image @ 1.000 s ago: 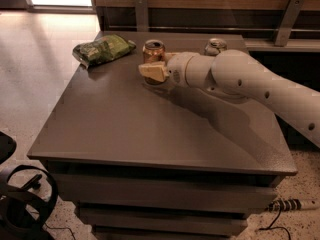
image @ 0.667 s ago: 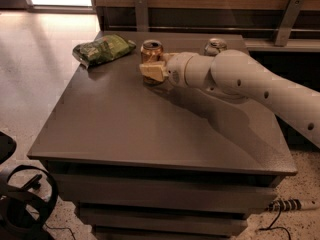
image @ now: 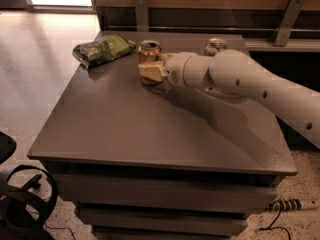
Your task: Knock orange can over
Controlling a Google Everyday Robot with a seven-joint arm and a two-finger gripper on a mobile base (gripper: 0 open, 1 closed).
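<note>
The orange can (image: 149, 53) stands upright near the far middle of the grey table (image: 125, 124), shiny orange-gold with a silver top. My gripper (image: 151, 72) reaches in from the right on a thick white arm (image: 250, 84). Its pale yellow fingers (image: 150, 72) lie right against the can's lower front, covering that part of it.
A green crinkled snack bag (image: 102, 49) lies at the table's far left corner. A second can (image: 215, 46) stands behind my arm at the far right, mostly hidden. A wooden wall with metal brackets runs behind the table. A black chair base (image: 20, 199) is at the lower left.
</note>
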